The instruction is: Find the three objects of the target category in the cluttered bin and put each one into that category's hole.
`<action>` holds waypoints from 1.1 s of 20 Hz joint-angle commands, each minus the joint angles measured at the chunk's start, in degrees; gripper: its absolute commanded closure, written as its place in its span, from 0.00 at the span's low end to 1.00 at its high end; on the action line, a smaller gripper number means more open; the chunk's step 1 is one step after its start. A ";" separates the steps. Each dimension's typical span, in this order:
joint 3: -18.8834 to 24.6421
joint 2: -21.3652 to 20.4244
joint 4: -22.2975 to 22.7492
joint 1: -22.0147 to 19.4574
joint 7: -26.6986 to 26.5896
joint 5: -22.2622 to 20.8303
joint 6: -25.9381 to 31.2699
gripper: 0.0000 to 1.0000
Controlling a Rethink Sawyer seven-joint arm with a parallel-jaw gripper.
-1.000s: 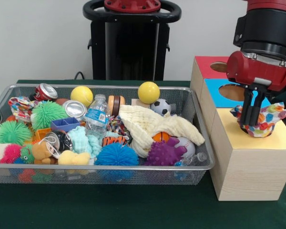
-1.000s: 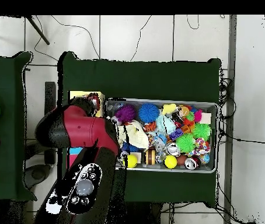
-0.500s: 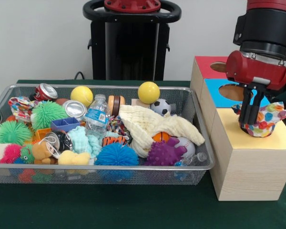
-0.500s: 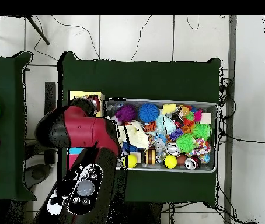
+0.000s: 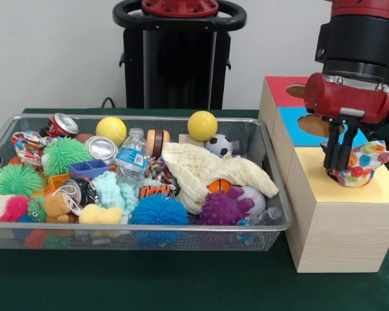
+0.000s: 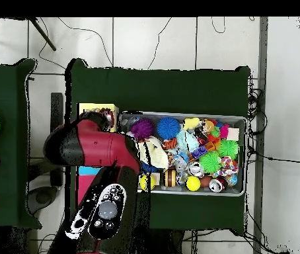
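Front view shows the gripper point(image 5: 338, 163) hanging over the yellow box point(image 5: 340, 214), its dark fingers point(image 5: 333, 150) pressed together on a polka-dot cloth point(image 5: 359, 164) that bunches on the yellow top, right of the fingers. Behind the yellow box stand a blue box point(image 5: 309, 126) and a red box point(image 5: 284, 92), each with a round hole in its top; the yellow box's hole cannot be seen, as the cloth and gripper cover that part. Left of the boxes, just beside them, sits the wire bin point(image 5: 149, 236) on the green table point(image 5: 181, 285). Inside it, a cream cloth point(image 5: 204, 172) lies draped to the right, over an orange ball and touching a baseball point(image 5: 253, 197). A purple spiky ball point(image 5: 223, 208) and a blue spiky ball point(image 5: 157, 210) rest against the front wall. Two yellow balls point(image 5: 201, 125) lie near the back wall, with a small soccer ball point(image 5: 218, 145) between the right one and the cream cloth. A water bottle point(image 5: 130, 157) lies near the middle, cans point(image 5: 62, 124) toward the left rear, and green spiky balls point(image 5: 15, 179) at the left end. A second polka-dot cloth point(image 5: 27, 144) lies at the bin's left rear corner. Overhead view shows the red arm point(image 6: 90, 149) covering most of the boxes, with only parts of the yellow, blue and red boxes visible.
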 commanded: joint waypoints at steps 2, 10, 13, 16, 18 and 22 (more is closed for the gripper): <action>11.96 -0.44 10.03 -4.71 9.34 1.50 5.98 1.00; 13.82 -0.33 10.44 -5.93 8.50 -1.13 1.06 1.00; 14.17 -0.31 10.57 -6.19 8.45 -1.19 1.26 1.00; 14.69 -0.13 10.76 -6.50 8.80 -0.45 2.67 1.00; 15.03 -0.19 11.23 -6.70 9.02 -0.23 2.90 1.00; 15.68 -0.37 11.66 -7.18 9.00 -0.32 2.84 1.00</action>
